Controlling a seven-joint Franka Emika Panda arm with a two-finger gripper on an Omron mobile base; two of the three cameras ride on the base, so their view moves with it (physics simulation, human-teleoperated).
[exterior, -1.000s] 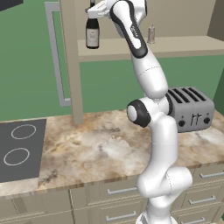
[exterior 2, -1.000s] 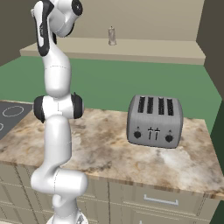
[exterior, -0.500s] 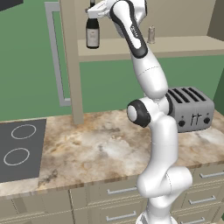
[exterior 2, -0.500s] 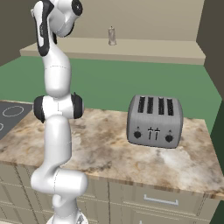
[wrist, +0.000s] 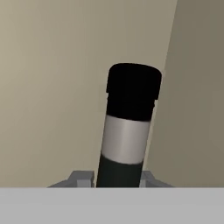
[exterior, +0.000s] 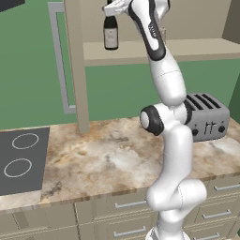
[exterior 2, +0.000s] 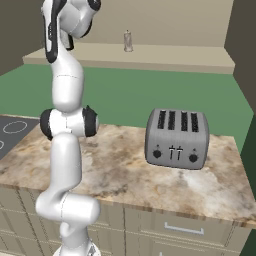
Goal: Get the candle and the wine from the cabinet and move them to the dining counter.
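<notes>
Wine step in hand: pincer [exterior: 111, 8] at top centre of left base view grasps the dark glass wine bottle with pale grey label [exterior: 110, 33] by its neck, clear of the beige cabinet shelf [exterior: 140, 51]; next move, I'd say, is carrying it out upright.

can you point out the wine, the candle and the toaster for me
wine [exterior: 111, 35], left base view, on the pale label of the dark bottle, which hangs at the gripper [exterior: 112, 8].
candle [exterior 2: 128, 41], right base view, on its stubby body on the cabinet shelf.
toaster [exterior 2: 176, 140], right base view, on its grey front face.
</notes>
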